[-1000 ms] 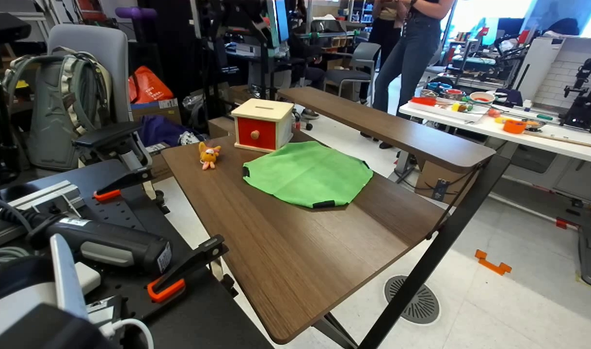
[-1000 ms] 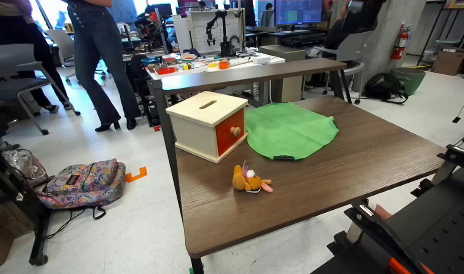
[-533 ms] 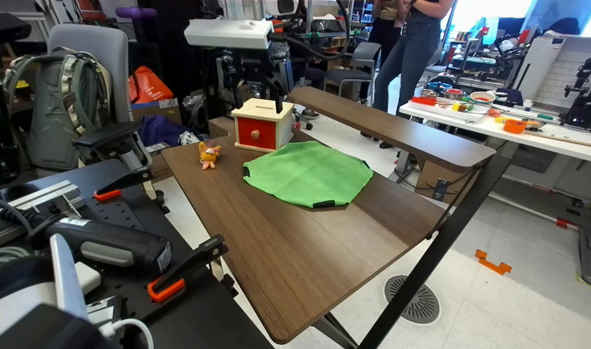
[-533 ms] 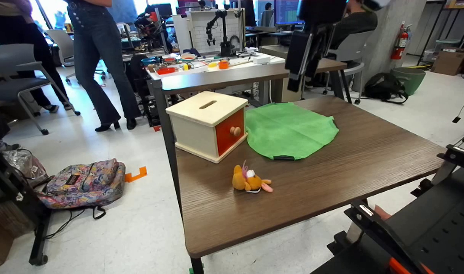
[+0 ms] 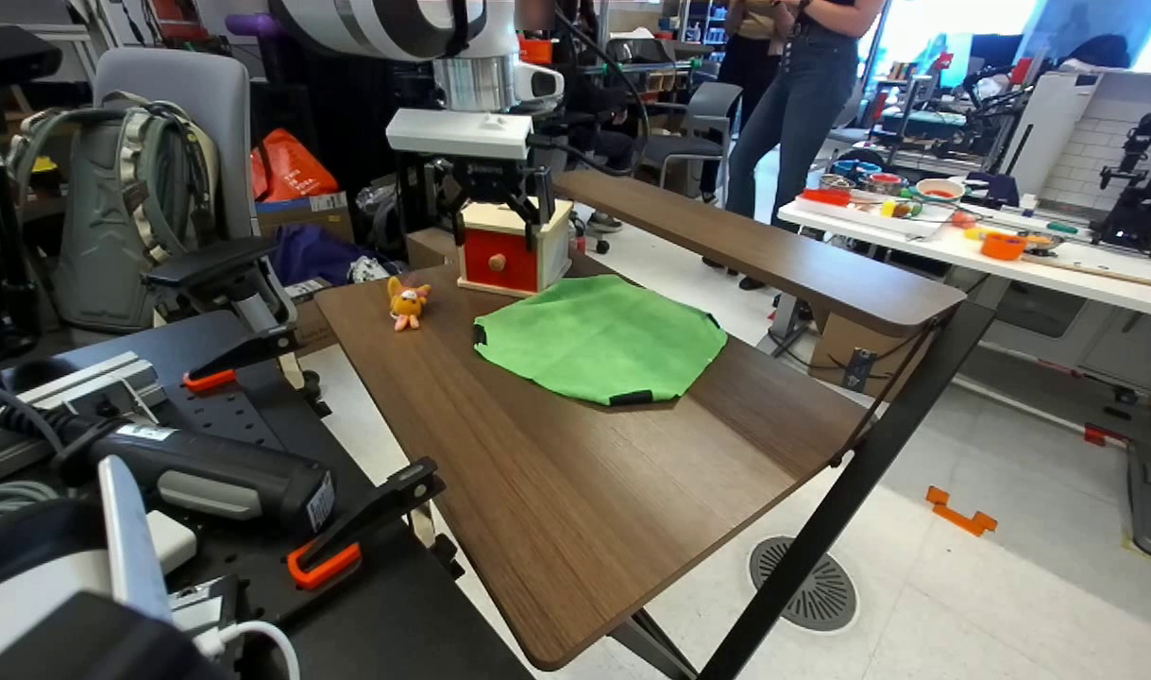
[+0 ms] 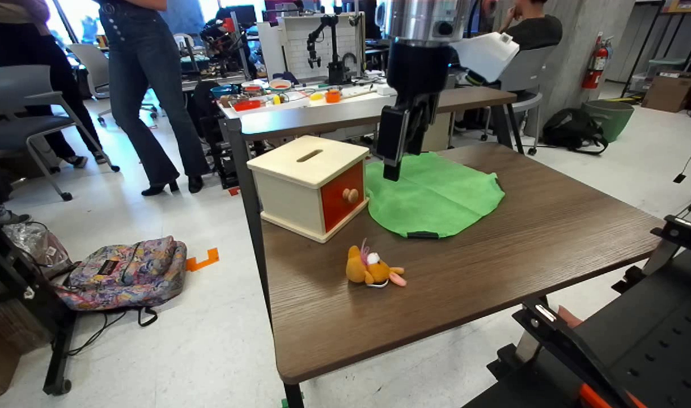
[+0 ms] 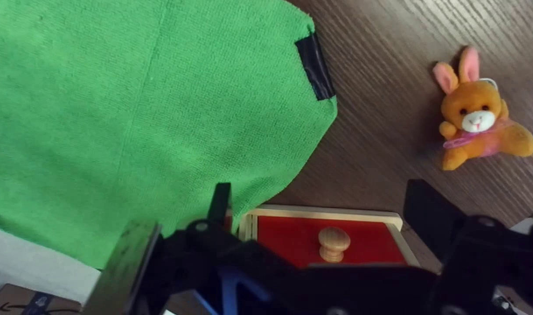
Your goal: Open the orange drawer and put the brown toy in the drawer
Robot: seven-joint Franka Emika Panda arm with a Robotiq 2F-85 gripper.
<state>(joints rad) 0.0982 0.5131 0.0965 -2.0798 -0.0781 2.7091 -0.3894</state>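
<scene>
Box (image 6: 291, 198): pale wood, plain squared walls, flat slab top with a round-ended slot (image 6: 309, 156), base lip sticking out.
Orange drawer (image 6: 334, 205): smooth red-orange panel, flat, closed, framed in the front of the box.
Knob (image 7: 334, 240): round, turned pale wood, grain lines showing, short neck.
Tabletop (image 5: 537, 472): brown, straight streaky wood grain, rounded corner, slight sheen.
Green cloth (image 7: 161, 109): nubby towel-like weave, many-sided, spread flat with faint creases, black tape (image 7: 315, 66) wrapped on the edge; runs just beside the box, contact I can't make out.
Brown toy (image 7: 476, 120): plush rabbit, fuzzy orange-brown, pink inner ears, white muzzle, sheer pink ribbon, thin white loop by the head. I see it lying on the tabletop, outside the box, in front and off to one side, apart from the green cloth.
Gripper (image 7: 321, 188): black, hard, angular links. I have its fingers spread wide; in the wrist view the knob shows in the gap between them. In an exterior view I read a fingertip (image 6: 391, 171) as up above the tabletop, apart from the knob.
Arm (image 5: 490, 38): smooth white shell, shiny metal collar (image 5: 478, 85).
Shelf (image 5: 754, 244): long narrow brown plank, raised, rounded end, same wood look.
</scene>
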